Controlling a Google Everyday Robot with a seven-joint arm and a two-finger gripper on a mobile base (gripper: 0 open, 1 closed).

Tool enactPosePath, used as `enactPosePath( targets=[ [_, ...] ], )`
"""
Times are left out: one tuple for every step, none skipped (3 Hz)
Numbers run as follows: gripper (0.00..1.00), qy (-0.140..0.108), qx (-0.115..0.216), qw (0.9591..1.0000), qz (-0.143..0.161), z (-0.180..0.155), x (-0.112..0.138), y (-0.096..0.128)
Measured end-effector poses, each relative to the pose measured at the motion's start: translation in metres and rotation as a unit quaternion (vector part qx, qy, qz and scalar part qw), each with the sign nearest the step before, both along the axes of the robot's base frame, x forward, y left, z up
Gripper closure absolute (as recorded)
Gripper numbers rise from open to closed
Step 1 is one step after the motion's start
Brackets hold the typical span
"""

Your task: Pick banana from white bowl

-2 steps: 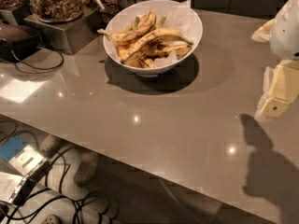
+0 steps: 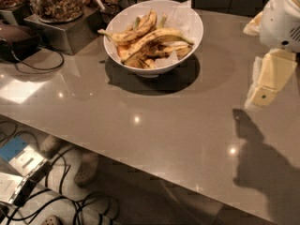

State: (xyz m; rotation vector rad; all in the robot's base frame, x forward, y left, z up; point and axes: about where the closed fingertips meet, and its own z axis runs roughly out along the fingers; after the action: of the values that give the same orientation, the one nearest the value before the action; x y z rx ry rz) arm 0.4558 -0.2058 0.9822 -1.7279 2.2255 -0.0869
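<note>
The white bowl (image 2: 190,45) stands on the grey table toward the back, lined with white paper and holding several spotted bananas and orange peeled pieces. The banana (image 2: 155,36), long, curved and heavily brown-spotted, lies across the top of the pile from lower left to right. My gripper (image 2: 263,92) hangs at the right edge of the view, a white arm body with cream fingers pointing down over the table. It is well to the right of the bowl, apart from it, with nothing seen in it.
Glass jars of nuts (image 2: 56,1) sit on a metal stand (image 2: 63,35) at back left. A dark device (image 2: 16,40) with a cable lies at the left. The table's front edge (image 2: 117,161) runs diagonally, with cables and shoes on the floor below.
The gripper has shifted slightly up and to the left. The bowl and bananas have not moved.
</note>
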Motion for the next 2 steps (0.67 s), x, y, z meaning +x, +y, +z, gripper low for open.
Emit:
enactPosePath(
  targets=[
    [0.0,0.01,-0.007,0.9998,0.015,0.005,0.031,0.016],
    [0.0,0.016,-0.024,0.9988,0.041,0.009,0.064,0.041]
  ],
)
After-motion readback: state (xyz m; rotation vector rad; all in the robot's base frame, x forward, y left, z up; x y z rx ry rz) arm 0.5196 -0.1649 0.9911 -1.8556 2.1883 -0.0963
